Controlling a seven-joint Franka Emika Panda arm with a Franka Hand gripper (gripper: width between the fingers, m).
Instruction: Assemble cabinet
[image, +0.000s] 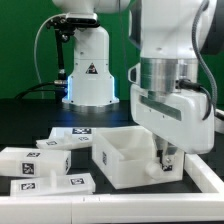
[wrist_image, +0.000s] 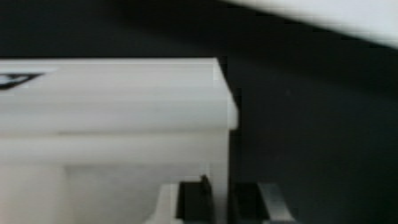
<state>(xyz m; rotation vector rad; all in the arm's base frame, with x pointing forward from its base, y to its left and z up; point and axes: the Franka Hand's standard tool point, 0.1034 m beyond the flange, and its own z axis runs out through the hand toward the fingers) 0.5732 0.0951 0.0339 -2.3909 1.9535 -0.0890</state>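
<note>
The two-finger gripper (image: 165, 160) hung low at the front wall of the white plastic open-topped cabinet box (image: 120, 160), on the exterior view's right. Its fingers were pressed together, most likely with the thin wall held between them.

The box stood near the middle of the black table (image: 30, 115). Several loose white plastic slabs with marker tags (image: 30, 162) lay close to it on the exterior view's left.

In my judgement, the danger was a sideways push. The closed fingers could make the light box slide or turn into the slabs and disturb them. If they pressed too high on the thin wall, they could slip over its edge or tip the box.
</note>
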